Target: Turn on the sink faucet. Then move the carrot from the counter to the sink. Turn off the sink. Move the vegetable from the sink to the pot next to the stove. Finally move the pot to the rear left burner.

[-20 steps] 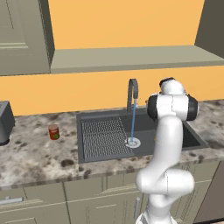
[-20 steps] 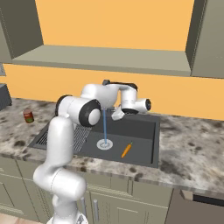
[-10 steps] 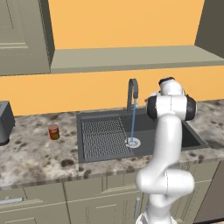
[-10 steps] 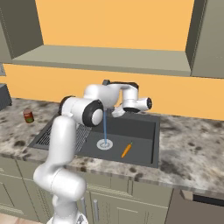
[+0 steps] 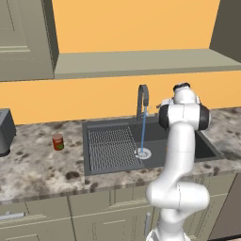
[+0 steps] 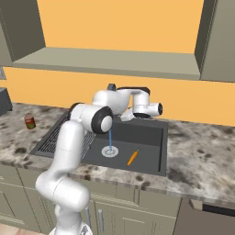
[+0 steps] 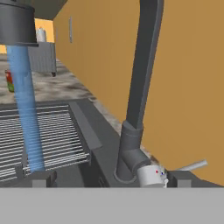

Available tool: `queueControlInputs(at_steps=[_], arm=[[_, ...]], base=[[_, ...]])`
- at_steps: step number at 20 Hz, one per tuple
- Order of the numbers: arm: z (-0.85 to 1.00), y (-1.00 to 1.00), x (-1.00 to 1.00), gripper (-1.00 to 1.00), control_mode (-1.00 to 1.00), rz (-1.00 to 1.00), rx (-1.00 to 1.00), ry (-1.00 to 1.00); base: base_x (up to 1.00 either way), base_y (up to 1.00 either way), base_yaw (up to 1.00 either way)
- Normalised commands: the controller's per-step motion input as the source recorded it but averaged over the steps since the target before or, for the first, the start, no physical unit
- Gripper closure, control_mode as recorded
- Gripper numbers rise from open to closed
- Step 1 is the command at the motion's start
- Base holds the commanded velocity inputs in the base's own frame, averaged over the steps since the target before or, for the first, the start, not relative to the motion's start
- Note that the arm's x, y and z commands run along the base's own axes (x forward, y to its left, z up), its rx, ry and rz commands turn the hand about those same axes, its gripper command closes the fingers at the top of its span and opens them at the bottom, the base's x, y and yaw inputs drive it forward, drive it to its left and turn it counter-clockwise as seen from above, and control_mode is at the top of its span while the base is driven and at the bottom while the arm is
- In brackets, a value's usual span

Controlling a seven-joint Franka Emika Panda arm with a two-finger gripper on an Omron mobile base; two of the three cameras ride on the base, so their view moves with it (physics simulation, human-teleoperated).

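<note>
Water is running: I see a blue stream falling from the tap (image 5: pixel 142 96) onto the round silver drain (image 6: pixel 109 151) in the sink (image 5: pixel 197 147). The carrot (image 6: pixel 133 157) lies on the sink floor, just right of the drain in the right base view, tilted, apart from the stream.

My arm reaches over the sink with the hand (image 6: pixel 148 109) up at the back rim, near the wall. In the hand view I'm looking right at the base of the tap (image 7: pixel 131 153), with a small silver knob (image 7: pixel 151 176) at its foot and a thin silver lever (image 7: pixel 192 166) sticking out beside it. The jaws stand spread wide with nothing between them; the two fingertips (image 7: pixel 41 179) show low in that view, one on each side of the tap base, not touching it as far as I can tell.

The ribbed drainer (image 5: pixel 110 147) fills the left part of the sink. A red can (image 5: pixel 58 141) with a green label stands on the bench (image 5: pixel 37 169) left of the sink, well apart from it. A dark appliance (image 5: pixel 4 132) sits at the far left edge of the bench. Grey-green cupboards (image 5: pixel 70 216) run below.
</note>
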Motion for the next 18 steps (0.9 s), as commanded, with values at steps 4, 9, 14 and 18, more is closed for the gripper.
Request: queueControlInputs(at_steps=[4, 9, 14, 18], arm=[[-0.05, 0.0, 0.14, -1.0, -1.0, 0.0, 0.02, 0.0], [-0.08, 0.0, 0.2, -1.0, -1.0, 0.0, 0.02, 0.02], [-0.07, 0.0, 0.22, -1.0, -1.0, -0.01, 0.02, 0.01], [-0.05, 0.0, 0.21, -1.0, -1.0, -0.01, 0.03, 0.01]], base=[[0.0, 0.0, 0.0], [0.0, 0.0, 0.0], [0.0, 0.0, 0.0], [0.0, 0.0, 0.0]])
